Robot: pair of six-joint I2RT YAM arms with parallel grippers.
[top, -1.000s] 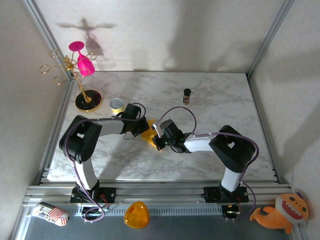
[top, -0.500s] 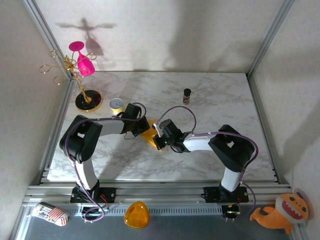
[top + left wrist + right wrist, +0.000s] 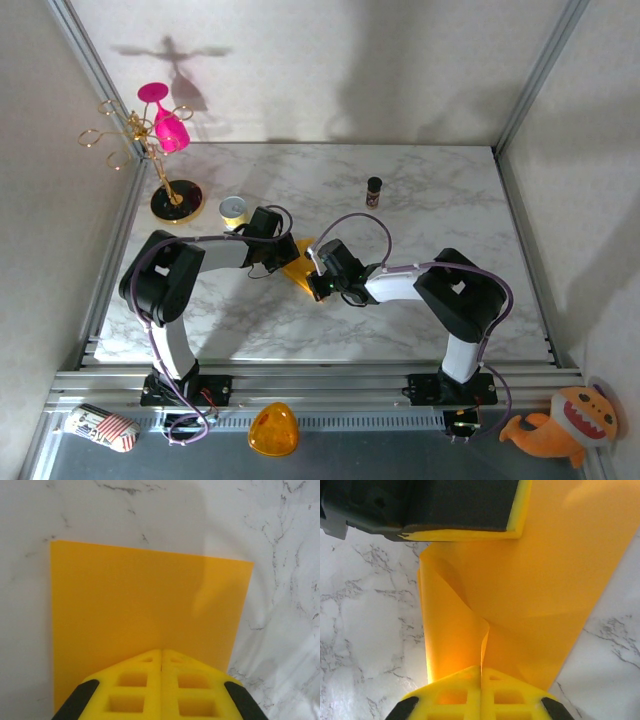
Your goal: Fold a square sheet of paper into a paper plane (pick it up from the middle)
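Two tools are working the square sheet of paper [image 3: 145, 600] mid-desk [image 3: 450, 220]: left tool [image 3: 161, 660], closed, is pressing one end flat; right tool [image 3: 481, 672] is pinching a raised flap directly opposite, sheet running between them.

The square sheet of paper [image 3: 298, 270] is seen on the table [image 3: 440, 215] between the left pincer [image 3: 285, 256] and the right pincer [image 3: 314, 284], touched by both (jaws drawn together). A yellow tin [image 3: 233, 210] is placed just beyond the left pincer, and a dark bottle [image 3: 374, 190] well beyond the right pincer.
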